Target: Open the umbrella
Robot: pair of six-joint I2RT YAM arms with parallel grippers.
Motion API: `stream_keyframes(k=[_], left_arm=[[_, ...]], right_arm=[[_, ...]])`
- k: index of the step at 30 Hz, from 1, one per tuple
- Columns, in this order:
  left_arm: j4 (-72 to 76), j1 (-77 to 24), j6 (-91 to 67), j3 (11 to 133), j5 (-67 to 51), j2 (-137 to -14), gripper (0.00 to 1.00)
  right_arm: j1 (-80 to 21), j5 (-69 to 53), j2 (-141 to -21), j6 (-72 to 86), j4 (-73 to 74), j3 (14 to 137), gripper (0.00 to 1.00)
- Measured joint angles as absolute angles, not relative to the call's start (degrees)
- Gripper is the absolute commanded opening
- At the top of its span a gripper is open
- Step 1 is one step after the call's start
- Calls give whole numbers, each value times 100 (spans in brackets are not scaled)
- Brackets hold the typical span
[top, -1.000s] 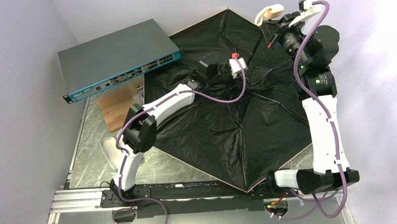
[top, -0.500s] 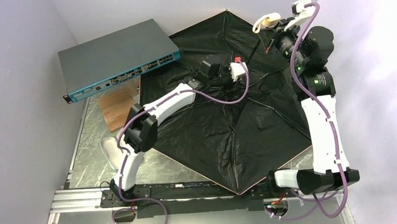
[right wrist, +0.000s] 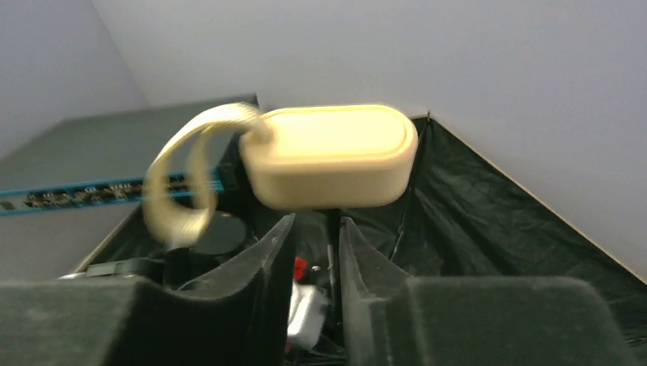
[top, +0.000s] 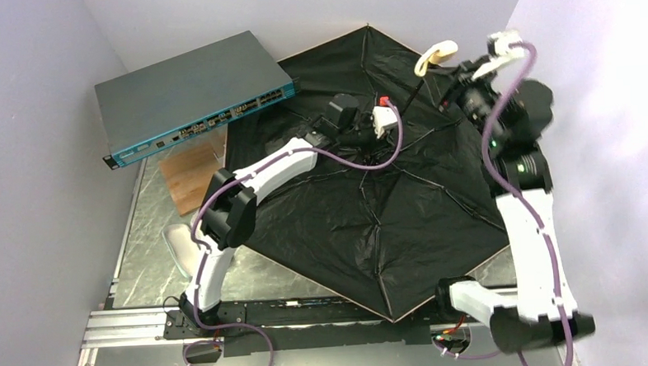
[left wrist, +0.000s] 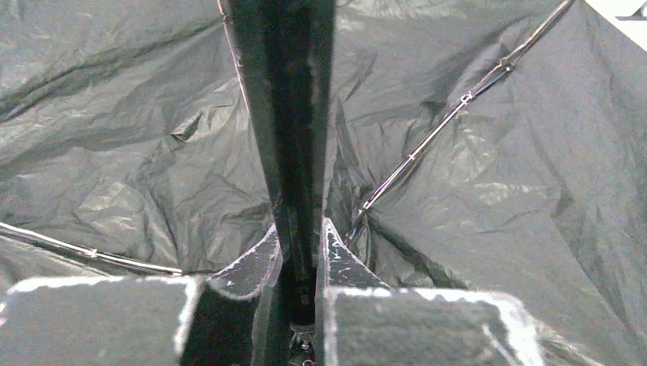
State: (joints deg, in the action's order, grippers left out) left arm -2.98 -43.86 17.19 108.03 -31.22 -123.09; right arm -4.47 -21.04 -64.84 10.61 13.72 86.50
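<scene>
Sitting just left of the umbrella point(top: 372, 222) is a network switch point(top: 193, 94). The canopy point(top: 436, 186) is lying spread, lining up, on the table point(top: 141, 224). The left gripper point(left wrist: 301, 236) is clamping the shaft point(left wrist: 290, 114) near the canopy's centre, seemingly bracing it. The right gripper point(right wrist: 313, 229) is letting go of the shaft just under the cream handle point(right wrist: 332, 156), above the canopy's far right.

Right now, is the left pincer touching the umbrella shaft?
Touching. The left wrist view shows it: the umbrella shaft runs down into the left pincer, whose fingers sit against both its sides with no visible gap.
</scene>
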Motion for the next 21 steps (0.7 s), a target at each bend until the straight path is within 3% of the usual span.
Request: stream_keyframes(k=[2,6,9,15,21], left_arm=[[-471,-4405,1649,11107,-3253,-12486,0],[-405,-4399,1194,11356,-3444,-12825,0],[-228,-4403,965,11354,-3514,-12827,0],[1151,-4427,-32,11373,-3885,-12835,0],[2333,-4523,-773,12352,-4132,-13225,0]], right_arm=[[-395,-2154,-5905,1173,954,8136,68],[-399,-2493,-4313,1090,593,7177,98],[-405,-2421,-3964,899,552,6842,100],[-279,-1409,-3214,379,1977,5791,100],[336,-974,-3000,169,2700,5743,97]])
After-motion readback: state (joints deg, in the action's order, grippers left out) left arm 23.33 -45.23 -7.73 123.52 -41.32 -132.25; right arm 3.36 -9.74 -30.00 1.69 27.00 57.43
